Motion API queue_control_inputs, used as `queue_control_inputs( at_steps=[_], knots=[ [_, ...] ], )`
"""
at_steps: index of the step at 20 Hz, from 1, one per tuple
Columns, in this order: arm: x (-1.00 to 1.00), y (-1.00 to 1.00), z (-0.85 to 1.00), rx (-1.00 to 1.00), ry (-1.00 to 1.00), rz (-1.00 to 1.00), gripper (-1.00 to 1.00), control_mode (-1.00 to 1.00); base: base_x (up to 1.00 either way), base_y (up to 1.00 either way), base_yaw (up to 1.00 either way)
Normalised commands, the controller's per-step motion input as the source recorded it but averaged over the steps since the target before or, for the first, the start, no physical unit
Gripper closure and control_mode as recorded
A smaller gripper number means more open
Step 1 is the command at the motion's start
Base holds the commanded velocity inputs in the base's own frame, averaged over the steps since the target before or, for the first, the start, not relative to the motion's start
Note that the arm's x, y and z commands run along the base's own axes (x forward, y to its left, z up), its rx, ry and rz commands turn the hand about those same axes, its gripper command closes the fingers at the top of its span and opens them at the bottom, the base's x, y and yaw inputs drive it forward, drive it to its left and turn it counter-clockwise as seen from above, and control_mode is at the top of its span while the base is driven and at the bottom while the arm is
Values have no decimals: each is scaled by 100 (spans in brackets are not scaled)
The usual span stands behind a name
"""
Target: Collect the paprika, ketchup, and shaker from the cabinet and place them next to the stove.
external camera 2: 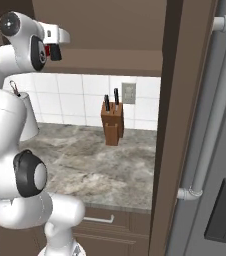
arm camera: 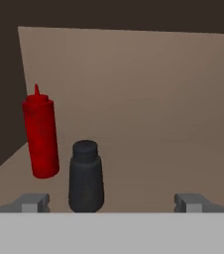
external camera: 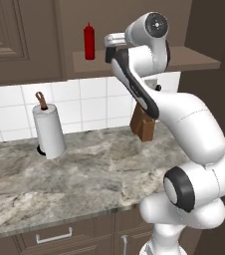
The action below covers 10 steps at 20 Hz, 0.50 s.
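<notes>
Two things stand before our gripper (arm camera: 111, 202) on the cabinet (arm camera: 148, 99) shelf: the shaker (arm camera: 85, 177), between the wide-apart jaws but nearer the left one, and the ketchup (arm camera: 41, 136), just behind it and outside the left jaw. We hold nothing. If we go forward off-centre, the left finger (arm camera: 32, 201) may push the shaker into the ketchup, and both may fall. We think we should centre first.

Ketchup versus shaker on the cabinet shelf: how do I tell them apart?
The ketchup is bright red, the shaker dark grey-black. The ketchup is tall and slim with a pointed nozzle; the shaker is short, squat and flat-topped. In the hand view the shaker sits nearer the gripper. Both stand upright.
</notes>
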Motion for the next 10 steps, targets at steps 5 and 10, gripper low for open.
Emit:
queue_control_inputs(
  at_steps=[5, 10],
  knots=[
    [22, 20, -13, 0, 0, 0, -100, -100, 0, 0, 0],
    [28, 19, -10, 0, 3, 0, -100, -100, 0, 0, 0]
  ],
)
